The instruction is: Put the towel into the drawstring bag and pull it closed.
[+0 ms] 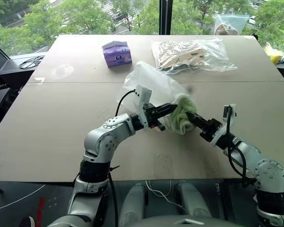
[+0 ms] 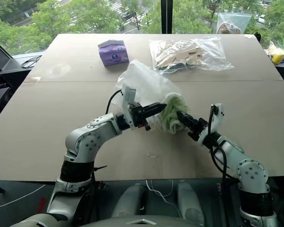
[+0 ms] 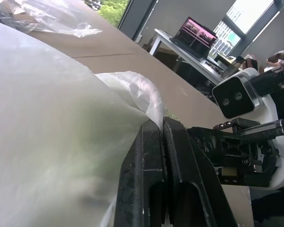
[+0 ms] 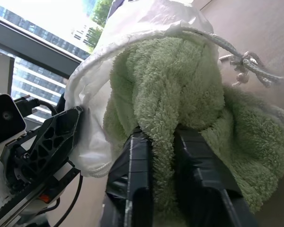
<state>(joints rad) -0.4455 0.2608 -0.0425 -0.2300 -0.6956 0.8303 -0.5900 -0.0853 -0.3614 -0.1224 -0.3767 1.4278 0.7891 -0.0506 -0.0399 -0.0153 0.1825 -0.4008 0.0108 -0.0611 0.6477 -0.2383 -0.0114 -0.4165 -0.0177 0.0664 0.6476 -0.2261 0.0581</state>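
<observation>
A wide brown table (image 1: 47, 127) carries everything, running from the near edge to the windows at the far side. Both arms reach in from the near edge with elbows bent and forearms angled inward, so the two hands meet over the middle of the table, each pointing roughly level toward the other. Between them the drawstring bag (image 1: 149, 82) is held off the table, its white, thin body billowing toward the far side and its mouth turned to the right. The left hand (image 1: 168, 110) is clenched on the bag's rim at the mouth, fingers pressed flat together over the fabric. The right hand (image 1: 191, 116) is clamped on a fold of the towel (image 1: 182, 116), which sits partly inside the mouth, with a light-green lump hanging out on the near right side. The knotted cord (image 4: 248, 64) lies across the top of the towel at the mouth. At the far side lie a clear plastic bag (image 1: 189, 54) of beige items and, left of it, a purple tissue pack (image 1: 117, 53).
</observation>
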